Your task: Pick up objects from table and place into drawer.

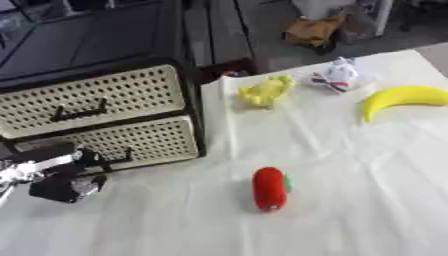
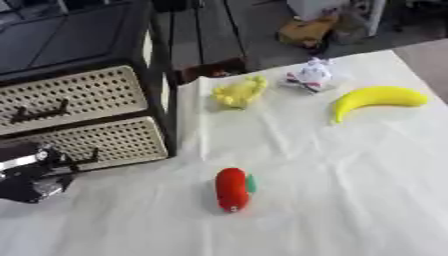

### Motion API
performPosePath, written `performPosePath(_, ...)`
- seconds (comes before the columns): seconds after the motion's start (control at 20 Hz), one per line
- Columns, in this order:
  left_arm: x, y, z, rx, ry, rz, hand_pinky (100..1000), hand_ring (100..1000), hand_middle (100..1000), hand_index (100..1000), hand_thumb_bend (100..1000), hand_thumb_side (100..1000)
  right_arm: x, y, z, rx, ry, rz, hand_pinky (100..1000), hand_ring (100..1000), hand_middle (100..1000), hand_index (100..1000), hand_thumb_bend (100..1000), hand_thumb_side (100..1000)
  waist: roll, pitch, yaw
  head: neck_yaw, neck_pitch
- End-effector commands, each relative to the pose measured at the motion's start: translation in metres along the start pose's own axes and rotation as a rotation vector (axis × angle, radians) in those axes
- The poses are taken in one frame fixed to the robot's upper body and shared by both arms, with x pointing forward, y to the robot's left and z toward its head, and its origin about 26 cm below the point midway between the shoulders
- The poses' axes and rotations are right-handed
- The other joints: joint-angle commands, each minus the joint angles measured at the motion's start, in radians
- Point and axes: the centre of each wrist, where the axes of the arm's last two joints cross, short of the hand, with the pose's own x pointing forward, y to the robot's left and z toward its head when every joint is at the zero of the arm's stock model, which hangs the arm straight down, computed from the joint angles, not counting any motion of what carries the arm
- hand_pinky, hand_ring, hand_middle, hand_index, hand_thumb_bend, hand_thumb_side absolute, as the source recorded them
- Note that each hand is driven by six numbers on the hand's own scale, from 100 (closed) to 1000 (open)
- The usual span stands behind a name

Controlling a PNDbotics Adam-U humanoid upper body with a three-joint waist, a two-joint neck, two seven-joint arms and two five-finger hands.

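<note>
Workspace at the drawer-opening stage. The left hand [image 1: 66, 175] was at the lower drawer [image 1: 131, 142] of a two-drawer cabinet [image 1: 188, 100] standing at the left of the table [image 1: 350, 200], its dark fingers bunched at the drawer's black handle [image 1: 118, 157]; whether they were clamped on the handle or merely beside it could not be told. Both the lower and the upper drawer [image 1: 96, 97] appeared closed. The right hand showed in neither view. The objects to be stowed lay on the white cloth to the right of the cabinet: a red plush toy with a green tuft [image 1: 270, 189] nearest, its long axis running roughly toward and away from the robot; a yellow plush toy [image 1: 267, 91] just beside the cabinet's far corner; a small white and red object [image 1: 337, 75] beyond it; and a banana [image 1: 402, 99] well apart at the far right, its curve lying crosswise. The red toy lay to the right of the left hand, so that hand was probably the nearer one.
</note>
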Motion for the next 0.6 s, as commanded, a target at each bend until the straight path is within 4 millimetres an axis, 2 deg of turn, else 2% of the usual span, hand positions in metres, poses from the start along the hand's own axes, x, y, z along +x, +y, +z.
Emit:
performPosePath(0.05,-0.0045,0.0044,0.0107,-0.019,0.036,-0.044,100,100,107,608,100,522,0.0046,-0.0023,-0.0076,0.012,-0.026,0.014,650,810,722,865,100,1000,-0.014,-0.027,0.009,-0.006,0.004)
performPosePath(0.6,0.0028,0.0071,0.0108,-0.019,0.022,-0.052,100,100,106,564,100,516,0.0046,-0.0025,-0.0047,0.004,-0.013,0.016,649,809,722,865,100,1000,-0.022,-0.04,0.02,0.0,0.008)
